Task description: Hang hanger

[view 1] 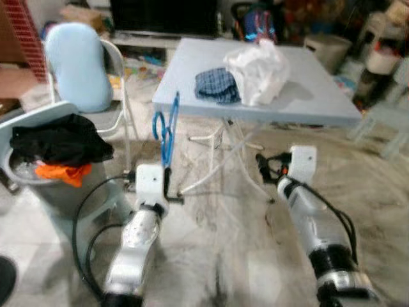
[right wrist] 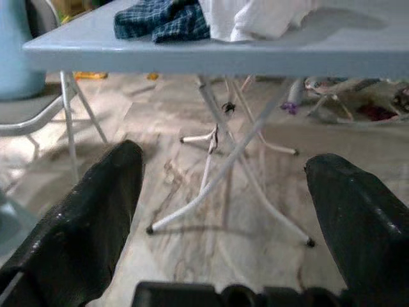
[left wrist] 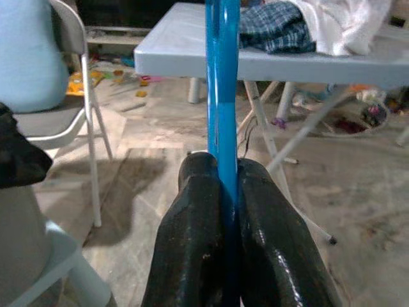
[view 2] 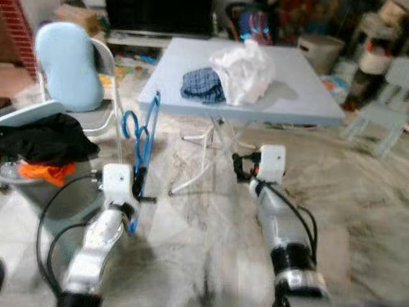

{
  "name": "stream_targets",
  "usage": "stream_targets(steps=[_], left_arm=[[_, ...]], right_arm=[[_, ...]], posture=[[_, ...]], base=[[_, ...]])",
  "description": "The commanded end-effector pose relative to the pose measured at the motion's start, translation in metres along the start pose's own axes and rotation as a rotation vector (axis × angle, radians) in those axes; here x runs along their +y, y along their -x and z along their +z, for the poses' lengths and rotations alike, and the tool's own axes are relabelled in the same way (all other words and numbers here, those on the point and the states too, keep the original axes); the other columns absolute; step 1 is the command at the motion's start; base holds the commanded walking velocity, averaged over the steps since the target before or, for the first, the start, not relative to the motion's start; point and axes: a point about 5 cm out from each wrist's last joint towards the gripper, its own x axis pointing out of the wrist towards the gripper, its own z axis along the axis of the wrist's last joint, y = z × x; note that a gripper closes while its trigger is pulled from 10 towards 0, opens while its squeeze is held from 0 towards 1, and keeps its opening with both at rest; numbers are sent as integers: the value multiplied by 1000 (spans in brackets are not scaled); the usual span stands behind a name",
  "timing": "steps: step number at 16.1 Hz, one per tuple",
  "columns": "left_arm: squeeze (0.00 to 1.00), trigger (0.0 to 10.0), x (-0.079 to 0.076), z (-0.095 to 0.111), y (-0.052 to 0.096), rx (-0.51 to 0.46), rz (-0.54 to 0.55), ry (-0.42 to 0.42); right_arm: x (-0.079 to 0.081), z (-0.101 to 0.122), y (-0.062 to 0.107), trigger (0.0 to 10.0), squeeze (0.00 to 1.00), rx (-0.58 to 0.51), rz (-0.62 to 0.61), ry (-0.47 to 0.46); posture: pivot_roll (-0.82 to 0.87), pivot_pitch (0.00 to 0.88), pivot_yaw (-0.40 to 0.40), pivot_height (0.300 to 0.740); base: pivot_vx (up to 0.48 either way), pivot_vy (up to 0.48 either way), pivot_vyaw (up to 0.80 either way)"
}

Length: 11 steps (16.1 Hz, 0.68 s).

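A blue plastic hanger [view 1: 167, 133] stands upright in front of the near left corner of the folding table [view 1: 319, 105]. My left gripper [view 1: 167, 181] is shut on its lower part; in the left wrist view the blue bar [left wrist: 222, 96] runs up from between the two black fingers [left wrist: 192, 236]. My right gripper [view 1: 262, 164] is held out below the table's front edge, open and empty, its fingers [right wrist: 96, 224] wide apart in the right wrist view.
On the table lie a blue checked cloth [view 1: 217, 85] and a white garment [view 1: 259, 69]. A grey basket [view 1: 61, 192] with black and orange clothes stands at left, a folding chair with a light blue cushion [view 1: 75, 64] behind it. Crossed table legs [right wrist: 220, 160] are ahead.
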Motion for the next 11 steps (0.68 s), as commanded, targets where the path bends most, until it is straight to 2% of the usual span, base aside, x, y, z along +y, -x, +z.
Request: stream_targets(steps=[1, 3, 4, 6, 7, 8, 10, 11], left_arm=[[0, 10000, 2, 5, -3, -13, 5, -16], [0, 10000, 4, 5, -2, -16, 0, -22], [0, 10000, 3, 5, -3, -6, -28, -32], [0, 10000, -1, -6, -2, 81, -132, -55], [0, 10000, -1, -19, 1, 183, -222, -100], [0, 10000, 7, -31, 7, 276, -335, -172], [0, 10000, 15, -40, 17, 358, -477, -257], [0, 10000, 18, -46, 24, 397, -566, -340]], right_arm=[[1, 12, -1, 10000, 0, -64, 10, 9], [3, 8, 0, 10000, 0, -49, 4, 40], [6, 7, 2, 10000, 0, -56, 49, 24], [9, 14, 4, 10000, 0, -99, 132, 110], [7, 20, 5, 10000, 0, -116, 195, 232], [-1, 31, 5, 10000, 0, -113, 304, 460], [-13, 40, 8, 10000, 0, -84, 428, 654], [-21, 44, 12, 10000, 0, -56, 496, 750]], posture=[[80, 0, -70, 740], [79, 0, -63, 740], [81, 0, -62, 740], [85, 0, -61, 740], [87, 0, -61, 740], [84, 2, -55, 740], [84, 4, -52, 740], [83, 8, -50, 740]], base=[[0, 0, 0], [0, 0, 0], [0, 0, 0], [0, 0, 0], [0, 0, 0], [0, 0, 0], [0, 0, 0], [0, 0, 0]])
